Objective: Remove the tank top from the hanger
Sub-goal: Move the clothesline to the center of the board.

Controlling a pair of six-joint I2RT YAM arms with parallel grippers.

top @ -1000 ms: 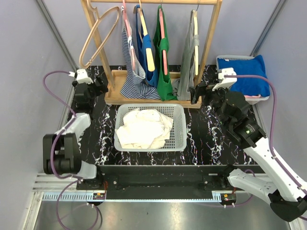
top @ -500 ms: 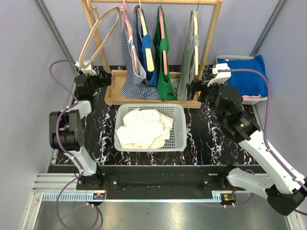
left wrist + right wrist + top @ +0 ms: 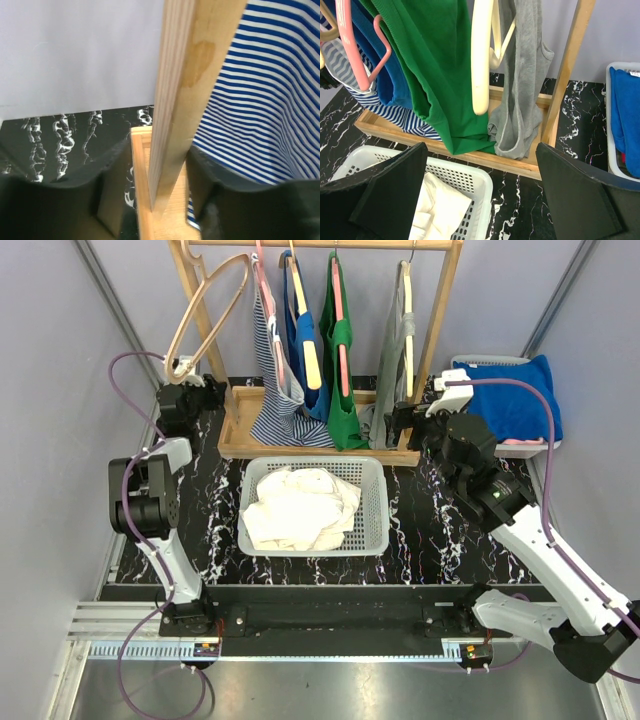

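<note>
Straddling wooden rack post (image 3: 175, 100), centre frame: left gripper (image 3: 157, 165), clamped or not unclear | right gripper (image 3: 481, 150): jaws wide apart, empty, below grey tank top (image 3: 525, 75)

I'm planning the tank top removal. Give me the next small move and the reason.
Probably ease the right gripper forward to the grey tank top and its lower hem. Its jaws stand wide and empty with that top hanging just ahead, while the left gripper straddles the rack's wooden post, seemingly to steady it.
</note>
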